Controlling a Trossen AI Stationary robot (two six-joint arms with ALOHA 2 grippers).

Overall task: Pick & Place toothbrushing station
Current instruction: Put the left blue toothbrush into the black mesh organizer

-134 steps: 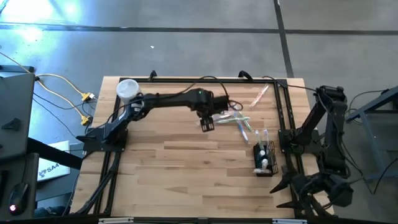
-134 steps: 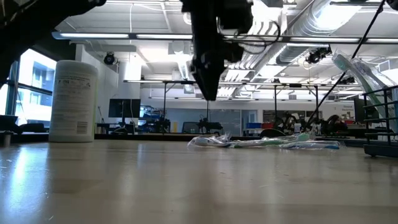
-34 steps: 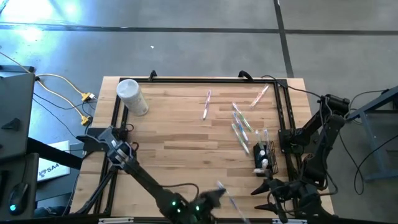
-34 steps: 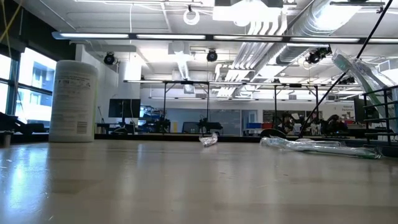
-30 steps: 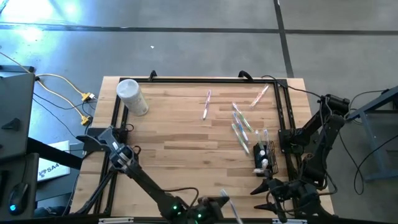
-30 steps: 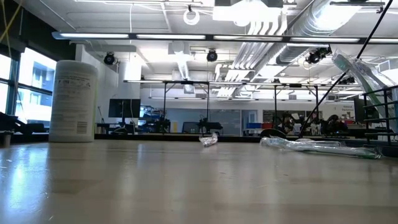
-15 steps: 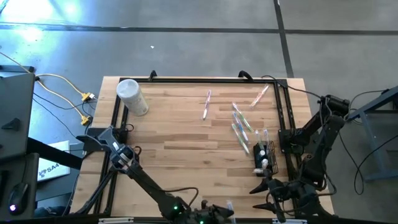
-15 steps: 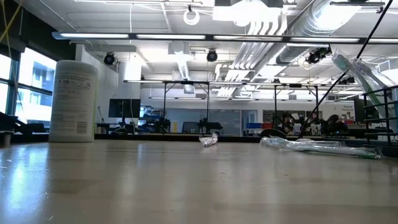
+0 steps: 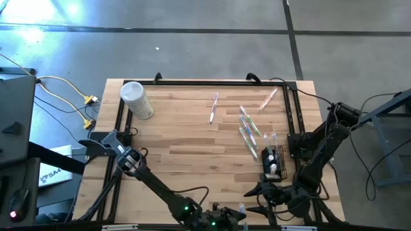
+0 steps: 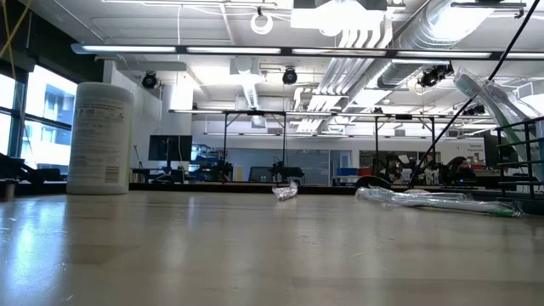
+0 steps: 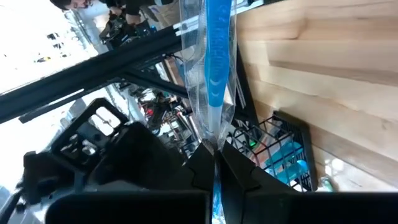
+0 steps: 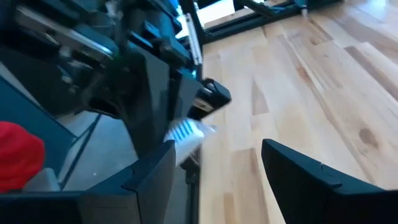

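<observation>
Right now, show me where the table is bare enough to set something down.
The widest bare stretch is the table centre and left, bordered by the white canister, the lone pink toothbrush and the near edge. It is crowded at right: the loose toothbrushes, the mesh holder and both grippers at the near-right edge.

table [image 9: 186, 154]: wood, smooth | holder [image 9: 272, 163]: black wire mesh

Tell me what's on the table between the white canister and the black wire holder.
In the high view, between the white canister and the black wire holder lie a lone toothbrush and a cluster of wrapped toothbrushes; the rest is bare wood.
</observation>
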